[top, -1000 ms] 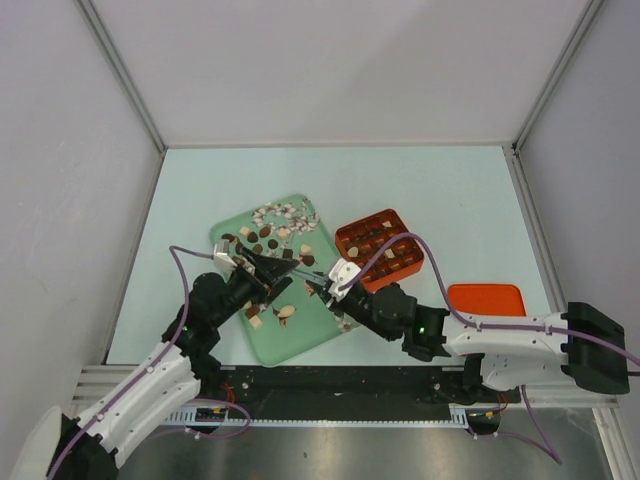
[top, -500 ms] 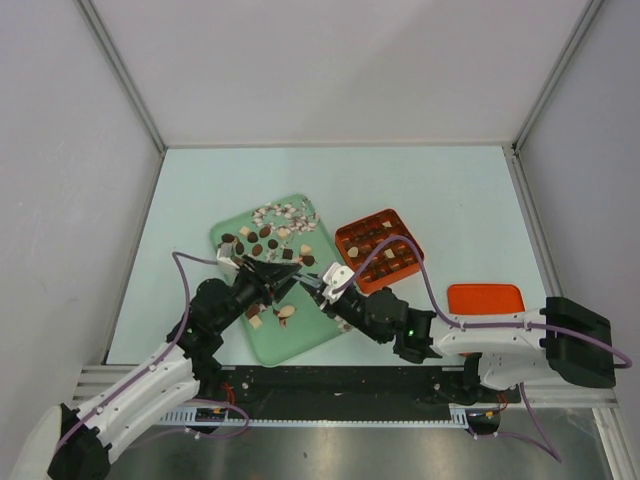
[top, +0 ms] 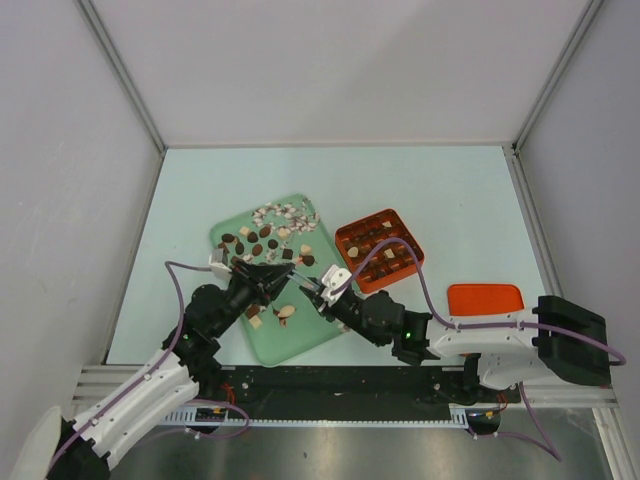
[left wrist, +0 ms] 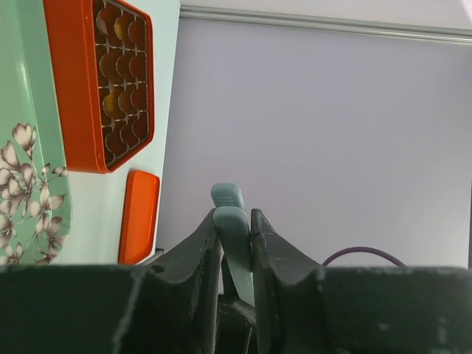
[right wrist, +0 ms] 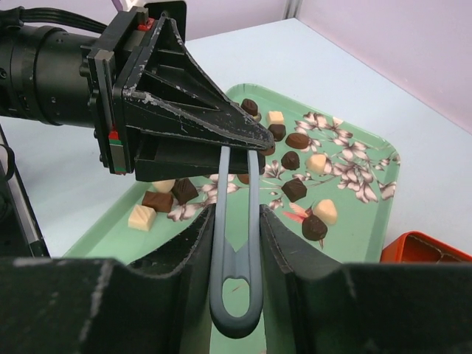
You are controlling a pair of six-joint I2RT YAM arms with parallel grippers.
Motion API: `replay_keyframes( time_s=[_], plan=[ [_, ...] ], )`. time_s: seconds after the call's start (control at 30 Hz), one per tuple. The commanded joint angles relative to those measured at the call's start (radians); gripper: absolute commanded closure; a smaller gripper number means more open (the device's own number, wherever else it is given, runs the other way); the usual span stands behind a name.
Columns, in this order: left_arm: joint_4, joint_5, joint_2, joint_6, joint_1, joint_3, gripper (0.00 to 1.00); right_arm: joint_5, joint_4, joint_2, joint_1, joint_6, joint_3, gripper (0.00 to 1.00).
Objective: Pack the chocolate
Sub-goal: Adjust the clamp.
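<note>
Chocolate pieces [top: 262,240], dark brown, lighter brown and cream, lie scattered on a green flowered tray [top: 300,345]; the right wrist view shows them [right wrist: 293,189] beyond the jaws. Grey-blue tongs [top: 300,283] span between both grippers above the tray. My right gripper [right wrist: 236,217] is shut on the tongs [right wrist: 254,221] near their looped end. My left gripper [right wrist: 251,144] pinches their two tips. In the left wrist view the tongs' tips [left wrist: 232,221] sit pressed between the left gripper's [left wrist: 234,214] jaws.
An orange box with a grid of cells [top: 380,250], several cells filled, stands right of the tray; it also shows in the left wrist view [left wrist: 118,74]. Its orange lid [top: 486,298] lies at the near right. White walls enclose the table.
My left gripper's jaws have closed from wide open onto the tongs' tips. The right arm shifted slightly left, keeping its hold on the tongs.
</note>
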Motion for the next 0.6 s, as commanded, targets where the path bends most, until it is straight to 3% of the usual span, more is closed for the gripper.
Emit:
replay_keyframes(
  time_s=[0.0, 0.13, 0.57],
  plan=[
    [-0.019, -0.014, -0.008, 0.006, -0.01, 0.014, 0.94, 0.021, 0.058, 0.002, 0.009, 0.035, 0.003, 0.67],
    [-0.049, -0.022, -0.003, 0.008, -0.015, 0.031, 0.97, 0.026, 0.054, 0.002, 0.007, 0.022, 0.005, 0.58],
    [-0.052, -0.026, 0.014, 0.0, -0.03, 0.056, 0.99, 0.017, 0.061, 0.05, 0.004, 0.001, 0.016, 0.57]
  ],
)
